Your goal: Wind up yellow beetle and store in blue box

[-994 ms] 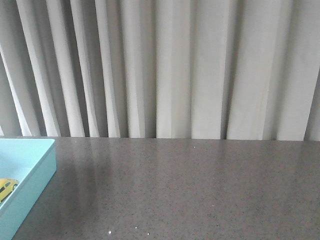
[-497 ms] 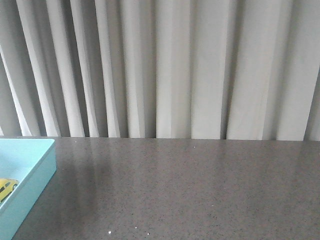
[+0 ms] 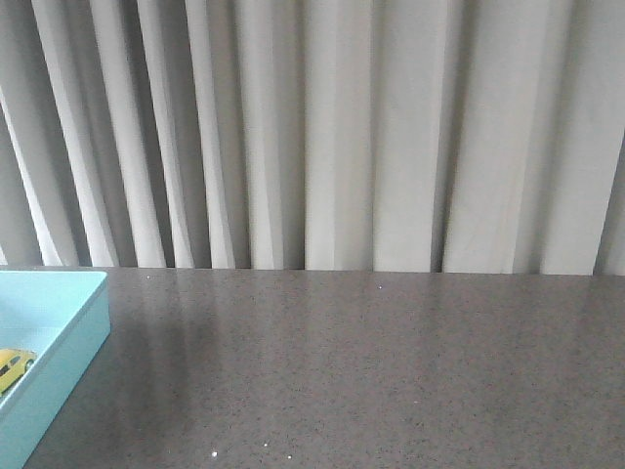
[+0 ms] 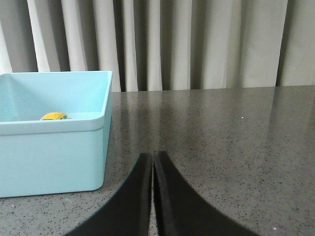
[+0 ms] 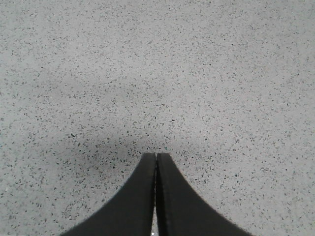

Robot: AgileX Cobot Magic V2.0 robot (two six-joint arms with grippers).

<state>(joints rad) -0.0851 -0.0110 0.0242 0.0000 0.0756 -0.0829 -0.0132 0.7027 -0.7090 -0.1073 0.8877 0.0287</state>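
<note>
speckled stone-like table [image 3: 391,371] – faintly glossy; blue box [image 4: 54,157] – smooth matt plastic; curtain [image 3: 342,127] – cloth.

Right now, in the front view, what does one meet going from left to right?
yellow beetle → right wall of the blue box → bare grey table, running to the right edge.

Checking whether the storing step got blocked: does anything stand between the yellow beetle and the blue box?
Nothing visible does. The yellow beetle already lies inside the blue box, behind its near wall. The left tool is shut and empty above the table beside the box.
</note>
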